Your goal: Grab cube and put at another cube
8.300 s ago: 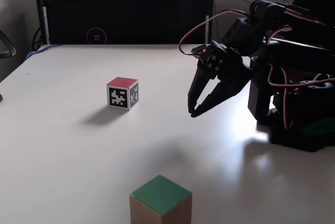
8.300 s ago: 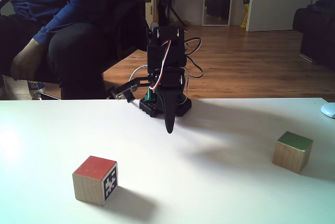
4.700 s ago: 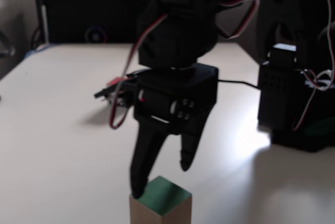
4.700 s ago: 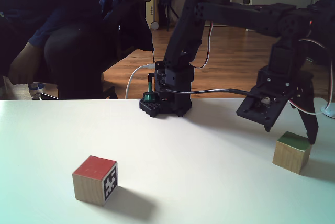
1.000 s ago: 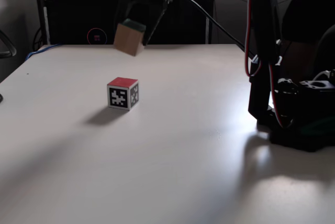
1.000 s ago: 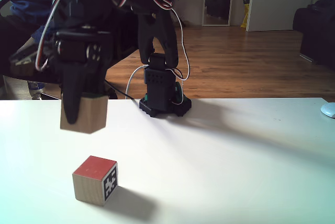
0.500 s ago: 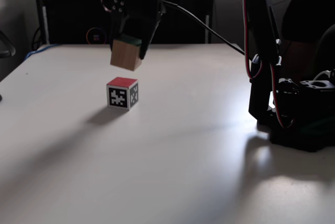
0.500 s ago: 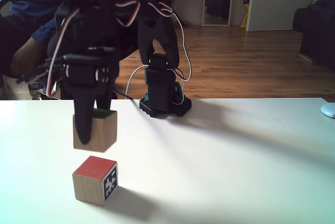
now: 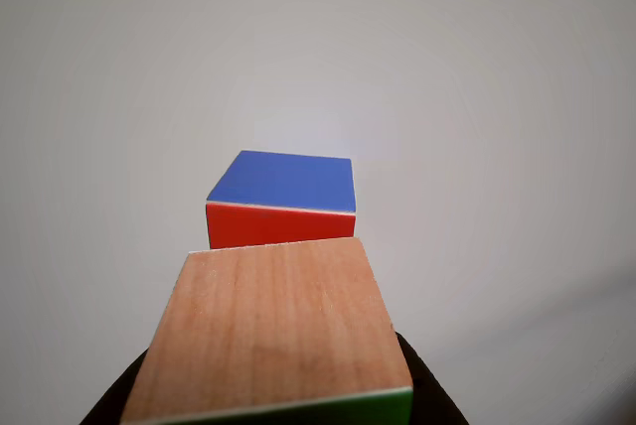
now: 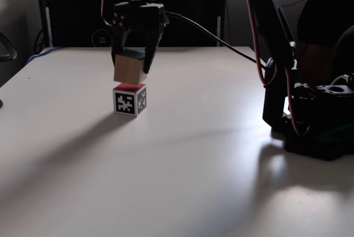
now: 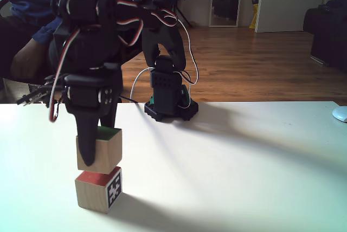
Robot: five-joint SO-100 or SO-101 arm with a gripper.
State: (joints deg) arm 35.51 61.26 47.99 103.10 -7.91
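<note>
My gripper (image 10: 131, 64) is shut on the wooden cube (image 10: 129, 70), whose green face is on top. The cube hangs directly over the other cube (image 10: 130, 99), which has a red top and a black-and-white marker on its sides. In a fixed view from the front the wooden cube (image 11: 104, 150) sits just over the red-topped cube (image 11: 97, 190), and I cannot tell whether they touch. One dark finger (image 11: 87, 140) covers its left part. In the other view the wood-grain face (image 9: 278, 331) fills the bottom, with the blue-and-red cube (image 9: 282, 197) just beyond it.
The arm's base (image 10: 315, 129) stands at the table's right side, seen at the back (image 11: 169, 104) from the front camera. A black cabinet (image 10: 83, 21) lines the far edge. A person (image 11: 32, 31) sits behind the table. A white object (image 11: 340, 114) lies at the right edge.
The gripper has come down with the wooden cube, from well above and behind the red-topped cube to directly over it, closing the gap between them.
</note>
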